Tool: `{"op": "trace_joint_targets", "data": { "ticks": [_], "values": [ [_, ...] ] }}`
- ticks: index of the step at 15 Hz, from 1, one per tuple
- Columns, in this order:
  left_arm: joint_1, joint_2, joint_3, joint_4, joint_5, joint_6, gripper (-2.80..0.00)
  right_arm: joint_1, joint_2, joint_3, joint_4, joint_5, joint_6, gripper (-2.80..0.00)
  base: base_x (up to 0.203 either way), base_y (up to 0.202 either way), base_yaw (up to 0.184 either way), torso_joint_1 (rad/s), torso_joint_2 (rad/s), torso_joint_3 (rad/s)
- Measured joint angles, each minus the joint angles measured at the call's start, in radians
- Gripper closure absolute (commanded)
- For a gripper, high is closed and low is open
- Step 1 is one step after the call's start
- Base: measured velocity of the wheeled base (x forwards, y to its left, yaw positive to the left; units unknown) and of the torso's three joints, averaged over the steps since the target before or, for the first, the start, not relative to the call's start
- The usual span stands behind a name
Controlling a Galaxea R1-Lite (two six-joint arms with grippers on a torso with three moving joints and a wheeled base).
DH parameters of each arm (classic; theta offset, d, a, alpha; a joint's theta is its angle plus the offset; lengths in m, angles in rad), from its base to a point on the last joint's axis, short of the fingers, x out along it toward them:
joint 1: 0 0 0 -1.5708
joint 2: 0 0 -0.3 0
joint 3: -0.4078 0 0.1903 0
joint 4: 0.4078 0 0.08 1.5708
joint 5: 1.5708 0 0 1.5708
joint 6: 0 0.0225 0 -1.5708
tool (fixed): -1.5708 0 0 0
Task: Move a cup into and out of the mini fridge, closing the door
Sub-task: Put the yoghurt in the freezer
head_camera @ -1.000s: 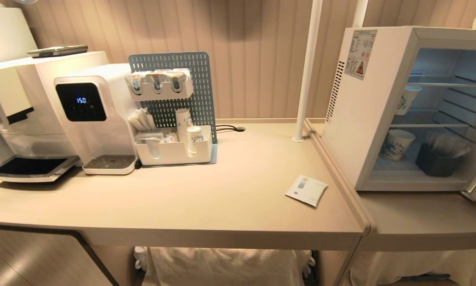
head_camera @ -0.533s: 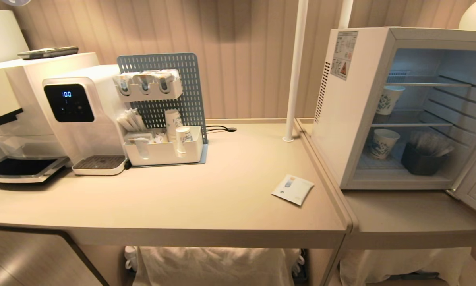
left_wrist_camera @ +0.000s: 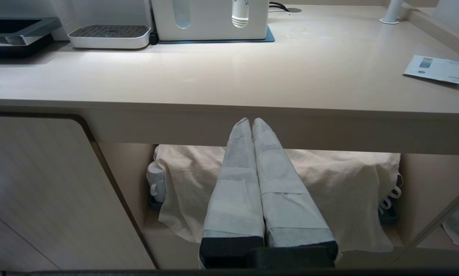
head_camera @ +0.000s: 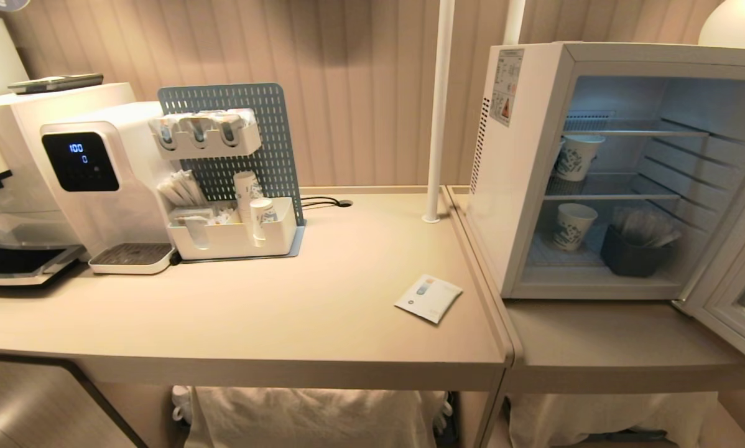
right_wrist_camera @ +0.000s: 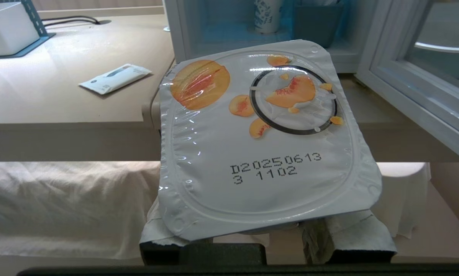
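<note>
Below the counter edge, my right gripper (right_wrist_camera: 266,245) clamps the cup (right_wrist_camera: 266,145) (lid up) facing the open mini fridge (head_camera: 528,180); lifting carelessly, I could knock it against the counter (right_wrist_camera: 61,103).

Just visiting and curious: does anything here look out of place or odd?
A flat white sachet lies alone and askew near the counter's right edge, apart from the organizer's other supplies. The mini fridge stands with its door swung open. Nothing looks spilled or broken.
</note>
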Motion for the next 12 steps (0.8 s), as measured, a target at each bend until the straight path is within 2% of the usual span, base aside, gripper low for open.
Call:
{"op": "trace_joint_targets", "data": {
  "ticks": [12],
  "values": [
    [0.001,0.000,0.000,0.000,0.000,0.000,0.00,0.000,0.002,0.000,0.017,-0.001,0.011,0.00,0.000,0.000,0.000,0.000,0.00,0.000]
  ]
}}
